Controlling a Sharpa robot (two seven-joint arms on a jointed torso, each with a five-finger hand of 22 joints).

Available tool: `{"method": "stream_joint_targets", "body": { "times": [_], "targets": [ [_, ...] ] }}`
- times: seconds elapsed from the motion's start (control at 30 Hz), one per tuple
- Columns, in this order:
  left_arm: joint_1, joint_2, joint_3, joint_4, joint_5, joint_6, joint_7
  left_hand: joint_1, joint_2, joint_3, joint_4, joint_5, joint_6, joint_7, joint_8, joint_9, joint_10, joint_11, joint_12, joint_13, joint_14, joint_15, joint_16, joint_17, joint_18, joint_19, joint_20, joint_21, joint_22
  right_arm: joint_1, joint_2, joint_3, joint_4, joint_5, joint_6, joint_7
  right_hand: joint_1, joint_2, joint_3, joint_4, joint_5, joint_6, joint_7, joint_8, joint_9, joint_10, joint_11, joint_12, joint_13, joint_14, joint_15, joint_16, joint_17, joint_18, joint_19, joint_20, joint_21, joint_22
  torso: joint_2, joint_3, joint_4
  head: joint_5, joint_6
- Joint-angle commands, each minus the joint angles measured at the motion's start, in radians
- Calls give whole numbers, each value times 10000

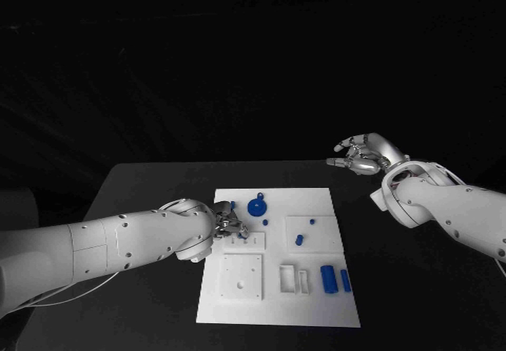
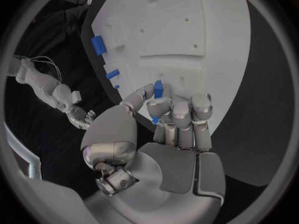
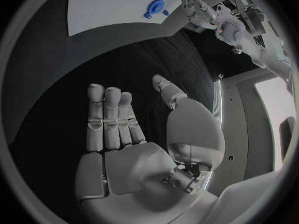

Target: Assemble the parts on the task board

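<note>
The white task board (image 1: 316, 307) lies in the middle of the black table. My left hand (image 1: 227, 223) is over the board's left edge and pinches a small blue part (image 2: 158, 89) between thumb and fingers (image 2: 181, 112). A round blue part (image 1: 257, 207) sits on the board just beyond that hand, with a small blue piece (image 1: 300, 238) to its right. Two blue cylinders (image 1: 329, 278) lie side by side near the board's right edge. My right hand (image 1: 362, 156) hangs above the table past the board's far right corner, fingers (image 3: 109, 114) spread and holding nothing.
Raised white blocks and recesses (image 1: 241, 276) take up the near half of the board. Bare black table (image 1: 148, 190) surrounds it on all sides. In the right wrist view, the round blue part (image 3: 154, 6) and my left hand (image 3: 193, 7) show in the distance.
</note>
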Motion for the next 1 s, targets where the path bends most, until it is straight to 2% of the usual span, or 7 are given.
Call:
{"method": "stream_joint_targets", "body": {
  "times": [0.03,0.17,0.37,0.47,0.63,1.0],
  "targets": [
    [-11,48,5,16,-44,242,141,-55,109,1,50,34,2230,-919,55,2416,-200,-280,33,24,884,-821,24,15,613,-87,-789,61,160,3,9,5,13,-104,96,52,47,82,-58,-16,45,-4,50,43,10,-47,5,41,-16,35,-17,-46,18,832,18,63,-42,6,1,9,-7,21,-20],
    [-85,68,5,-10,-52,240,135,-218,254,-6,86,5,2250,-927,126,2342,-208,-288,70,54,880,-822,56,29,612,-115,-781,89,153,3,5,5,21,-104,107,47,49,85,-65,-16,74,2,49,48,11,-51,4,49,-31,37,-18,-51,22,832,21,66,-47,9,5,7,-10,20,-26],
    [-102,66,5,-15,-97,244,148,-344,376,-3,106,-26,2253,-933,179,2287,-218,-290,89,71,873,-821,74,35,614,-138,-776,109,148,3,-2,5,21,-104,120,44,51,89,-75,-15,118,4,48,51,11,-56,4,61,-53,39,-18,-58,28,832,24,68,-55,13,-1,-4,-4,9,-55],
    [-105,57,5,-1,-104,262,151,-364,401,2,101,-27,2251,-934,189,2276,-220,-291,93,74,872,-821,77,36,616,-142,-776,113,148,3,12,5,7,-104,122,46,51,90,-79,-14,132,5,48,52,10,-58,4,66,-60,39,-18,-61,30,832,25,69,-57,14,3,8,-11,12,-49],
    [-106,48,5,-2,-188,240,145,-375,428,16,86,-23,2246,-936,200,2262,-224,-292,94,76,869,-821,80,36,619,-149,-778,118,147,3,18,5,-4,-104,127,47,52,93,-83,-14,149,4,48,52,10,-60,4,71,-70,40,-18,-64,32,832,26,70,-61,16,5,-8,-6,8,-65],
    [-114,24,5,41,-213,285,144,-457,536,43,49,-33,2225,-934,239,2215,-232,-291,99,80,862,-820,87,36,623,-168,-776,135,143,2,42,5,-38,-104,151,52,50,96,-92,-12,173,5,48,54,9,-65,4,81,-86,41,-18,-70,36,832,27,72,-68,19,3,-7,3,-10,-91]
  ]
}}
